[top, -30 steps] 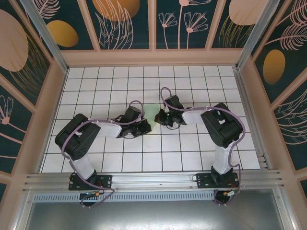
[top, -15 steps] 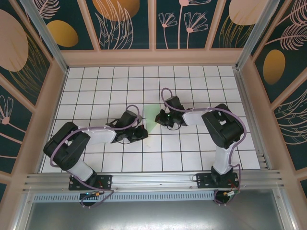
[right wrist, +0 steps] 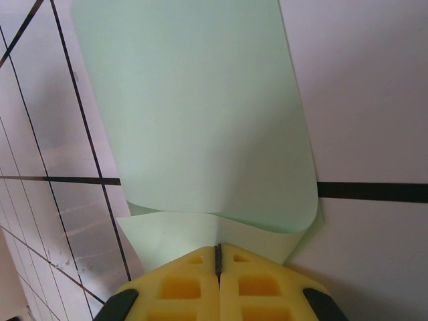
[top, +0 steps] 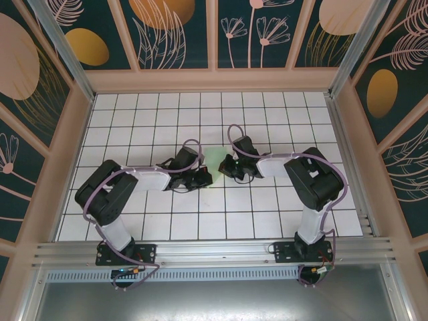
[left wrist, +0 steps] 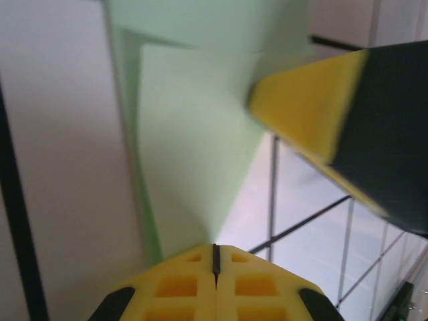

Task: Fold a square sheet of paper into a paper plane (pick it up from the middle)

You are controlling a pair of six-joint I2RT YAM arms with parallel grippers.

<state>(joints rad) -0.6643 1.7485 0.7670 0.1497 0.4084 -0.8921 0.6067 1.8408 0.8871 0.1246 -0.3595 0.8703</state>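
Observation:
The square sheet of paper (top: 213,160) is pale mint green and lies bent between the two grippers at the table's middle. In the left wrist view the sheet of paper (left wrist: 194,147) narrows to a point that runs into my left gripper (left wrist: 215,249), whose yellow jaws are shut on it. In the right wrist view the sheet of paper (right wrist: 200,114) curls over on itself, its lower layer pinched in my shut right gripper (right wrist: 218,247). From above, the left gripper (top: 206,178) and right gripper (top: 225,166) sit close together, one on each side of the sheet. A right finger (left wrist: 304,114) shows beside the paper.
The white grid-tiled table (top: 200,227) is boxed in by pink-framed dark teal walls (top: 214,80) at the back and on both sides. An aluminium rail (top: 214,253) runs along the near edge, where both arm bases are bolted.
Half a second ago the left arm was stretched low to the left and the paper stood as a taller triangle. The left gripper has since moved right, and the paper looks lower and rounder.

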